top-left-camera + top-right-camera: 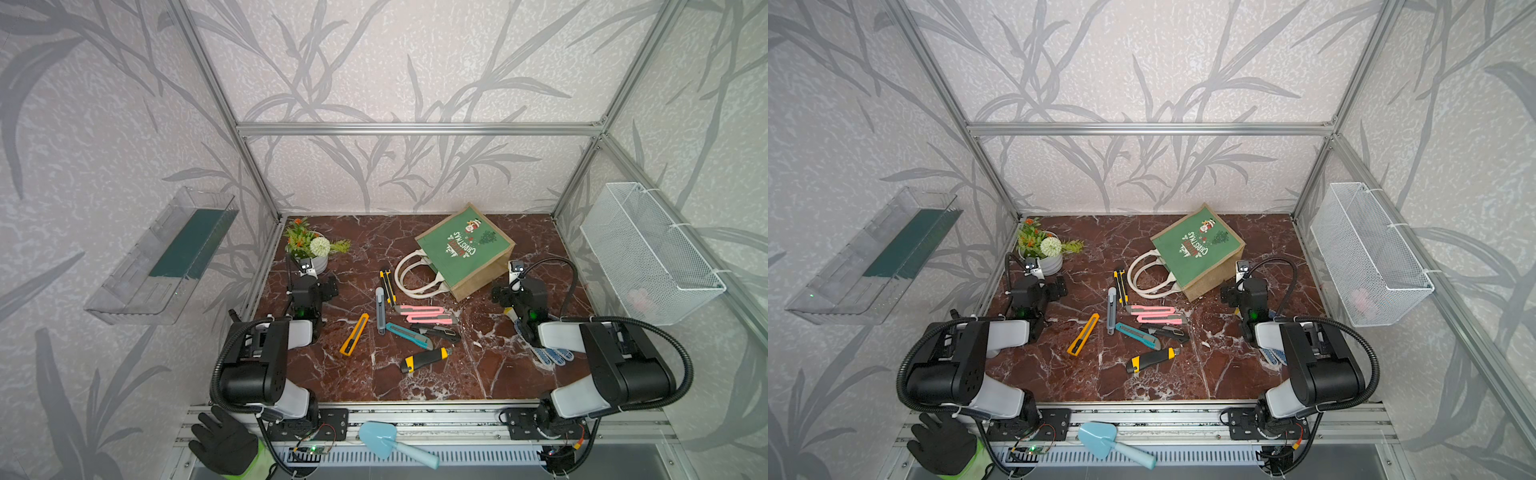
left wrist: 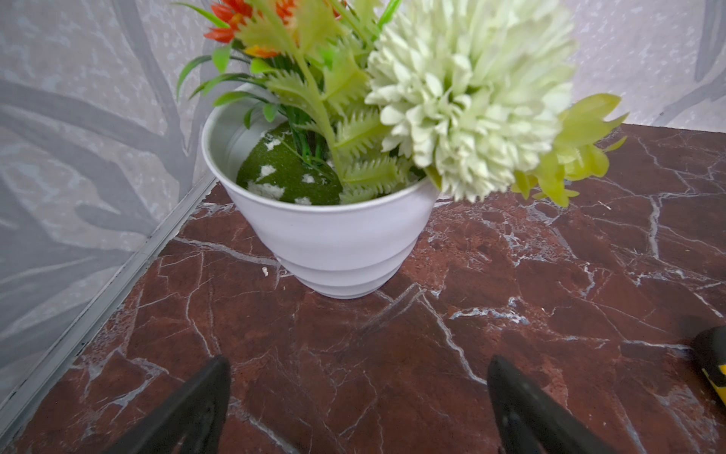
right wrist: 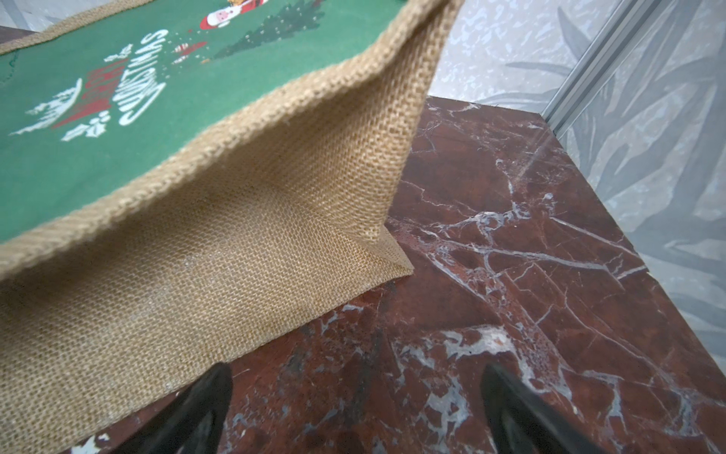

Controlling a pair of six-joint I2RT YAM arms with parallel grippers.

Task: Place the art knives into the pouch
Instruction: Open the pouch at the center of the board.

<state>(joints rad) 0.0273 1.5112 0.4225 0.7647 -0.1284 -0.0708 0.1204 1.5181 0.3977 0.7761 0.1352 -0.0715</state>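
Note:
The pouch (image 1: 465,249) (image 1: 1198,249) lies on its side at the back right of the marble table, green printed face up, white rope handles (image 1: 415,276) towards the middle. Several art knives lie in the middle: orange (image 1: 354,334), grey (image 1: 380,309), pink (image 1: 424,314), teal (image 1: 409,336) and black-and-yellow (image 1: 426,359). My left gripper (image 1: 318,286) (image 2: 359,365) stands open and empty over bare table, facing a flower pot. My right gripper (image 1: 505,291) (image 3: 355,373) is open and empty beside the pouch's (image 3: 196,236) jute side.
A white pot of artificial flowers (image 1: 311,249) (image 2: 334,243) stands at the back left corner. A white wire basket (image 1: 648,253) hangs on the right wall, a clear shelf (image 1: 166,257) on the left. A dotted glove (image 1: 550,355) lies under my right arm.

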